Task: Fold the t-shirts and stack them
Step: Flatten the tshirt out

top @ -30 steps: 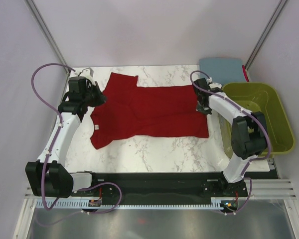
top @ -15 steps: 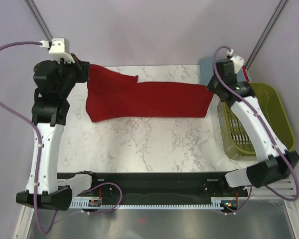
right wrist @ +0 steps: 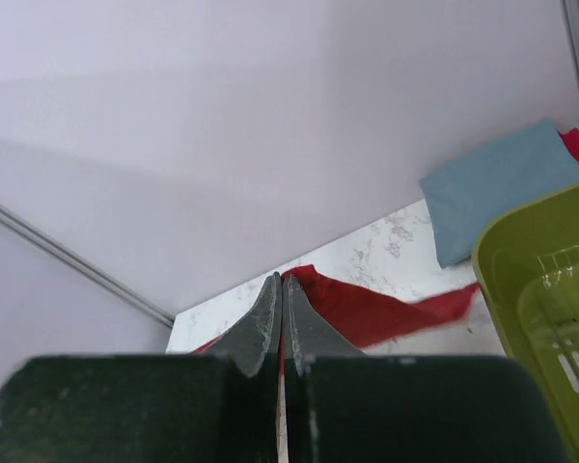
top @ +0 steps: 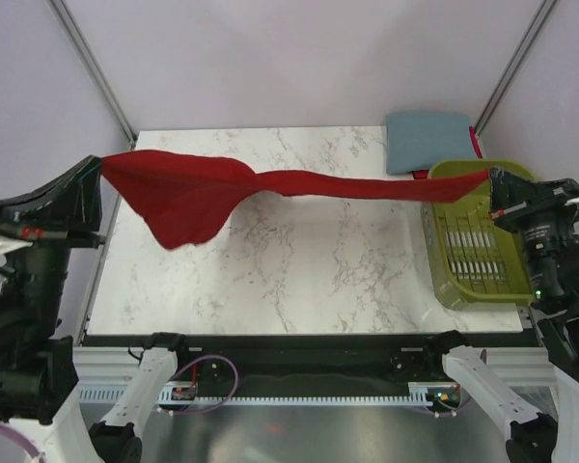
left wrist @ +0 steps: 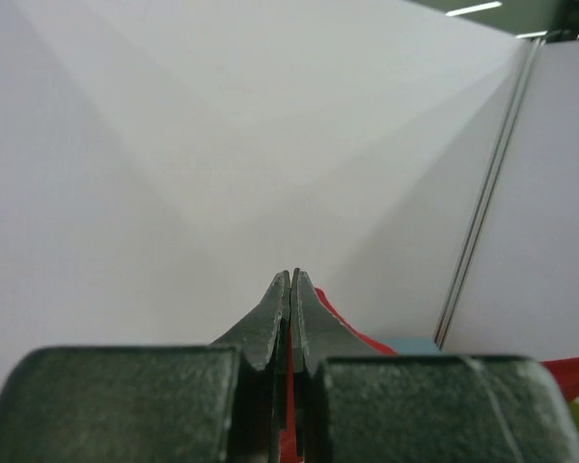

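The dark red t-shirt (top: 203,193) hangs stretched in the air above the marble table (top: 299,280), pulled taut between both arms. My left gripper (top: 100,162) is shut on its left end, high at the left edge; red cloth shows between the fingers in the left wrist view (left wrist: 291,405). My right gripper (top: 490,177) is shut on its right end, above the basket; the shirt shows in the right wrist view (right wrist: 386,304). The slate blue-grey t-shirt (top: 427,141) lies folded at the table's back right corner, and also shows in the right wrist view (right wrist: 502,183).
An olive-green slatted basket (top: 540,285) stands at the table's right edge, under my right gripper. A bit of red cloth (top: 475,140) lies behind it next to the folded blue-grey shirt. Pale walls enclose the table on three sides.
Both arms have risen and swung outward toward the camera. The red shirt went from lying on the table to being lifted clear and stretched into a narrow band.
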`<act>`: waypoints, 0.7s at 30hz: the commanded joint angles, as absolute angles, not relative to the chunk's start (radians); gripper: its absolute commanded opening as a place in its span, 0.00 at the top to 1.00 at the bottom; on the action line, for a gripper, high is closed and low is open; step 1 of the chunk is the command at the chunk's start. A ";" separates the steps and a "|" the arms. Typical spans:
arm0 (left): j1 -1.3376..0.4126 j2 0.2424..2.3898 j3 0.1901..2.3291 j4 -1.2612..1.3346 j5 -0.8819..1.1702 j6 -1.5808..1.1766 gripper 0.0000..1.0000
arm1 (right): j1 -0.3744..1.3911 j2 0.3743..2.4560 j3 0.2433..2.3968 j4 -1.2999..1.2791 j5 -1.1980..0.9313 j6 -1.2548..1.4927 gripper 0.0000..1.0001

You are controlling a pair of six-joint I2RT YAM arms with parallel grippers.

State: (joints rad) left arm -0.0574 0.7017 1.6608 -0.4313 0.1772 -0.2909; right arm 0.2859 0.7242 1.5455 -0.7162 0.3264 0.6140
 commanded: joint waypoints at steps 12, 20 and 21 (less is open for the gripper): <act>-0.058 1.090 1.755 -0.344 0.210 -0.137 0.98 | 0.287 1.126 1.696 -0.569 0.255 0.531 1.00; 0.073 1.514 2.040 -0.255 0.206 -0.134 0.98 | 0.278 1.584 2.009 -0.406 0.229 0.473 1.00; 0.093 1.581 2.136 -0.256 0.198 -0.161 0.98 | 0.269 1.673 2.123 -0.408 0.209 0.465 1.00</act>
State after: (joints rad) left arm 0.0082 1.5166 1.9228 -0.3370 0.2073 -0.1402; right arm 0.2829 1.5772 1.8992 -0.5278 0.2363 0.5087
